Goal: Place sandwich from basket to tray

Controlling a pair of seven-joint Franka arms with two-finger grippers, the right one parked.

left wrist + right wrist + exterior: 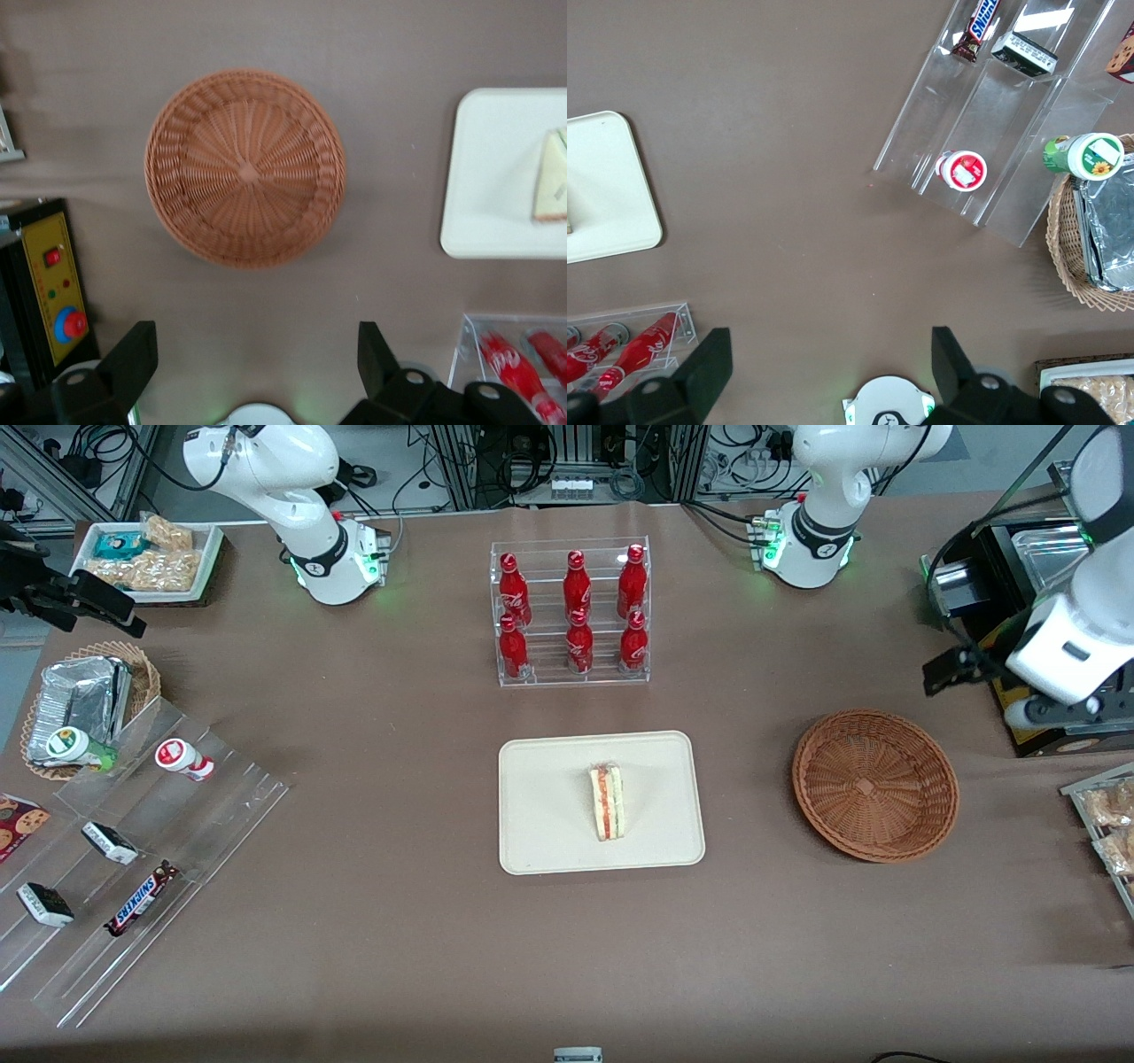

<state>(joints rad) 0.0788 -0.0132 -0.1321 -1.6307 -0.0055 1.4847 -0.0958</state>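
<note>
The brown-wrapped chocolate bar (140, 898) lying on the clear acrylic stepped display (133, 841) toward the parked arm's end of the table reads "SNICKERS" in blue letters on a white band; the right wrist view shows part of the same word on it (980, 24). The red bottles (577, 586) in the clear acrylic rack (570, 677) carry a white script logo reading "Coca-Cola". No other text is legible.
</note>
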